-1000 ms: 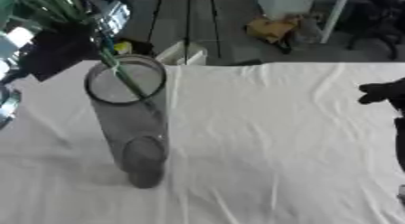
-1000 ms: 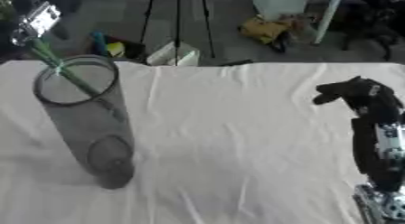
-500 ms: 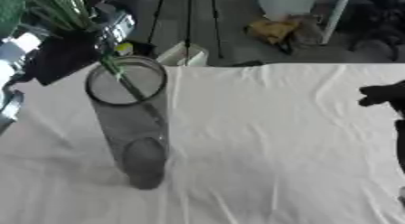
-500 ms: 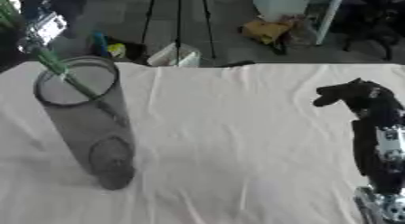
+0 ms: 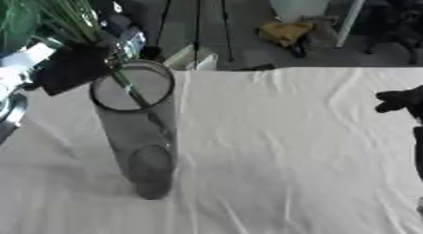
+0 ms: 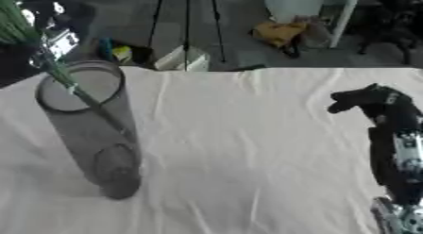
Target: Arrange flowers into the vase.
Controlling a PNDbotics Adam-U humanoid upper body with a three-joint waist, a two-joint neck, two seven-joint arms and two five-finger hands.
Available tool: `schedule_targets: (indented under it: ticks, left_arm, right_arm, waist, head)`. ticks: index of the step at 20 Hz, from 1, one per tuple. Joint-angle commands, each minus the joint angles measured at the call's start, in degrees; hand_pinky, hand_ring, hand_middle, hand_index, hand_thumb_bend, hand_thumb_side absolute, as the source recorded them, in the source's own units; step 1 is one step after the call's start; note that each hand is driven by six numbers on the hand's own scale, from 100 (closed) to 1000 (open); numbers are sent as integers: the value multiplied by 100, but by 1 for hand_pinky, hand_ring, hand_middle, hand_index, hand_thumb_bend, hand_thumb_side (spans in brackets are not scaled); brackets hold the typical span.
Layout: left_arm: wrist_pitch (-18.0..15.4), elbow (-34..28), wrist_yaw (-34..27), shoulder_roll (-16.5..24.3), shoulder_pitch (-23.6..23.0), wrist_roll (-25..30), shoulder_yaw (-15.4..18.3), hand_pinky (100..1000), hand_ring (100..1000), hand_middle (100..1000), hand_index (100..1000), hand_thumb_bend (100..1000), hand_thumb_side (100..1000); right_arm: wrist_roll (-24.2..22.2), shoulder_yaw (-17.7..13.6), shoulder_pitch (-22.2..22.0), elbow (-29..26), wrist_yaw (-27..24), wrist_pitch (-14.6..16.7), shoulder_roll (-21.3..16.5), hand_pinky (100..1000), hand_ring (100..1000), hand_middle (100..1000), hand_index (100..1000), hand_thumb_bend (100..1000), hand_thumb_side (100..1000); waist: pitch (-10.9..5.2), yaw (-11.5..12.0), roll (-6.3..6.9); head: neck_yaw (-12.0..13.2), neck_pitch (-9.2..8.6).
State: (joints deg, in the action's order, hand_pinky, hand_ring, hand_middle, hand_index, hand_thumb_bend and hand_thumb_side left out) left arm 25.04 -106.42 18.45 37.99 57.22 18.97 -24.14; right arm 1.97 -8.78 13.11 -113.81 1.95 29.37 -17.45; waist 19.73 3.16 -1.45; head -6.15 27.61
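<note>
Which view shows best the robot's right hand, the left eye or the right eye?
The right eye view: the right hand shows whole there, with curled fingers and its forearm below, over the white tablecloth. The left eye view shows only its dark fingers at the right edge, the rest cut off.

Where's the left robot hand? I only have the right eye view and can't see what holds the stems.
Observer: The left eye view shows it. The left robot hand is curled round the stems just above the vase.
Operator: Which side of the rim?
Observer: The far left side. Its arm runs off the picture's left edge.
</note>
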Motion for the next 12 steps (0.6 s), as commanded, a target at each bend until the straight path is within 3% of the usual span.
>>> schedule_targets:
  ticks: [1, 3, 9, 12]
  left_arm:
    - [-99, -30, 153, 184, 73, 210, 130, 641, 792, 864, 965, 100, 1000]
    - [-125, -34, 195, 186, 69, 275, 151, 641, 792, 864, 965, 100, 1000]
    - [-341, -149, 305, 274, 44, 624, 153, 717, 836, 892, 1000, 363, 1000]
    - [-394, -175, 355, 277, 37, 780, 193, 726, 841, 896, 1000, 388, 1000]
  right_arm:
    - [1, -20, 41, -78, 49, 6, -83, 682, 525, 484, 668, 100, 1000]
    - [1, -21, 40, -78, 51, 6, -83, 682, 525, 484, 668, 100, 1000]
    - [4, -23, 31, -78, 51, -1, -88, 682, 525, 484, 669, 100, 1000]
    - [-1, -18, 27, -78, 50, -3, -86, 682, 525, 483, 669, 100, 1000]
  waist:
    - [-16, -8, 98]
    - [-15, -8, 98]
    - [-25, -2, 109]
    - [-30, 1, 109]
  head:
    - [-7, -49]
    - [-7, -50]
    - [-5, -72]
    - [-8, -74]
